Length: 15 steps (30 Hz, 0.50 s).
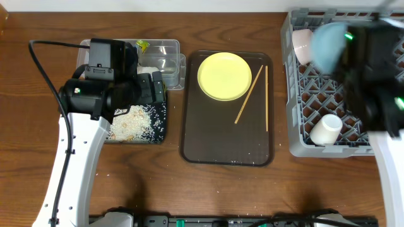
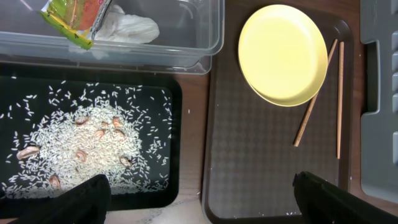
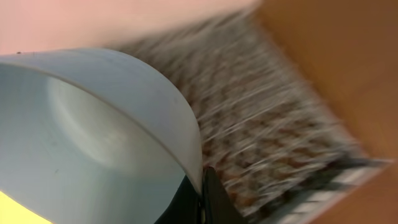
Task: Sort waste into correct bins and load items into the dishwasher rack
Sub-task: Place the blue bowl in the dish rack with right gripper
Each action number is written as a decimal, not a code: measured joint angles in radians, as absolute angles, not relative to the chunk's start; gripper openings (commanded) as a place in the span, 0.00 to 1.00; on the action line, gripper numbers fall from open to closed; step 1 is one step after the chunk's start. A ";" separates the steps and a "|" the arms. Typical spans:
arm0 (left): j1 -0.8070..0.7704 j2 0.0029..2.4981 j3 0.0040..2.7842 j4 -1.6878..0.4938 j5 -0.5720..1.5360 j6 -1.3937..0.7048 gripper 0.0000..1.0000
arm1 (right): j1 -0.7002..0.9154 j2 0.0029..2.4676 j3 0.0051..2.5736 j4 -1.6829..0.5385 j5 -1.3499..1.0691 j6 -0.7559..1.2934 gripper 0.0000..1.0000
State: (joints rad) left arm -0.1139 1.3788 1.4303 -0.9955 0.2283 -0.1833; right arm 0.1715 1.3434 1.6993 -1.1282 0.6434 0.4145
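Observation:
My right gripper [image 3: 202, 199] is shut on the rim of the light blue bowl [image 1: 331, 44], also in the right wrist view [image 3: 93, 149], holding it above the grey dishwasher rack [image 1: 297, 135]. The pinkish-white bowl [image 1: 302, 43] and white cup [image 1: 326, 129] sit in the rack. The yellow plate [image 1: 225, 75] and two chopsticks [image 1: 250, 93] lie on the brown tray [image 1: 227, 142]. My left gripper [image 2: 199, 199] is open and empty above the black tray [image 2: 177, 124] of rice grains [image 2: 93, 149]. The green-and-yellow wrapper [image 2: 74, 15] and white scrap [image 2: 130, 28] lie in the clear tub [image 2: 211, 37].
The black tray [image 1: 161, 126] stands in front of the clear tub [image 1: 170, 47] at the left, under my left arm. A few rice grains lie on the wooden table near the tray. The right wrist view is blurred by motion.

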 measured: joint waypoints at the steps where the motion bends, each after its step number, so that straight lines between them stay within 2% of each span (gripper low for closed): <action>1: -0.113 1.379 1.430 -0.995 0.228 -0.183 0.96 | 0.171 1.324 1.702 -1.135 0.716 0.419 0.01; 6: -0.114 1.378 1.430 -0.995 0.228 -0.183 0.96 | 0.171 1.364 1.700 -1.148 0.925 0.433 0.02; 15: -0.114 1.379 1.430 -0.995 0.228 -0.183 0.96 | 0.184 1.722 1.678 -1.116 1.139 0.402 0.01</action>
